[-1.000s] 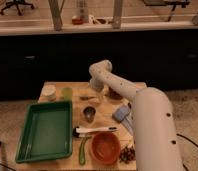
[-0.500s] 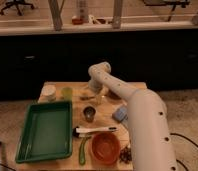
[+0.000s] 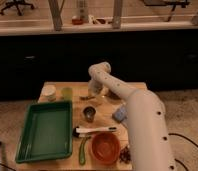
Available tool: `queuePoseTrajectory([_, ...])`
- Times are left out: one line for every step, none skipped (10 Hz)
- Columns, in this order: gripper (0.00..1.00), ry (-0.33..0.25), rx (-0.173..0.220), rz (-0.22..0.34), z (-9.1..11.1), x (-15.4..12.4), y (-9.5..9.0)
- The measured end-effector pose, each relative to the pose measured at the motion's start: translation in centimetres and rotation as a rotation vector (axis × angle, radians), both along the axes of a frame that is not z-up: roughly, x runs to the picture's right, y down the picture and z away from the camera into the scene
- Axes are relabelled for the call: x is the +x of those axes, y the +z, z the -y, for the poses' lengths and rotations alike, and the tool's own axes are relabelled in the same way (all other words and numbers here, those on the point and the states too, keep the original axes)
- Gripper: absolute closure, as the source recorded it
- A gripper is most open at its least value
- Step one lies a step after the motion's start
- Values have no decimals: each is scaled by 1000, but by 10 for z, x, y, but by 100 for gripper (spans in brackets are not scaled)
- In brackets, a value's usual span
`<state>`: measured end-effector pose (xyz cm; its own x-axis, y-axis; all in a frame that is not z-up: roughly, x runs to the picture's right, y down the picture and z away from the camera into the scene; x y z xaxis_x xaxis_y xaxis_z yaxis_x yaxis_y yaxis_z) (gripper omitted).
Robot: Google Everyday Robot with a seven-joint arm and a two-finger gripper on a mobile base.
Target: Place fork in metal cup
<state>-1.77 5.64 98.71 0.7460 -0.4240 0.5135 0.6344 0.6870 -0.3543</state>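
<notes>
Wooden table (image 3: 106,106), robot arm (image 3: 142,120) reaching over it.
Gripper (image 3: 95,92), grip state unclear, hung just right of the fork (image 3: 86,98), lying crosswise behind the metal cup (image 3: 89,113).

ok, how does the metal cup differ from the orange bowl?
The metal cup is grey steel; the bowl is orange. The cup is far smaller and narrower than the bowl. The cup stands farther back; the bowl sits nearest the camera. Both stand upright, open-topped. The gripper is low, just beyond the cup.
</notes>
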Motion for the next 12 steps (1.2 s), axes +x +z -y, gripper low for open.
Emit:
queuePoseTrajectory([81,0,3,0,2,0,-1])
queuePoseTrajectory([92,-3,5,-2,2,1,-2])
queuePoseTrajectory([98,-4,6,-2,3,1,-2])
queuePoseTrajectory([100,-5,1,-2,2,1,-3])
queuePoseTrajectory([100,1,0,-1,2,1,-2])
queuePoseTrajectory([100,24,-4,-1,0,2,1])
queuePoseTrajectory([100,40,-2,-3,-1,5,4])
queuePoseTrajectory([100,34,-2,-4,0,4,2])
queuePoseTrajectory([100,34,-2,-5,0,5,1])
queuePoseTrajectory([100,32,-4,-6,1,6,0])
queuePoseTrajectory([100,30,-4,-4,1,6,-1])
queuePoseTrajectory([100,14,6,8,2,6,-4])
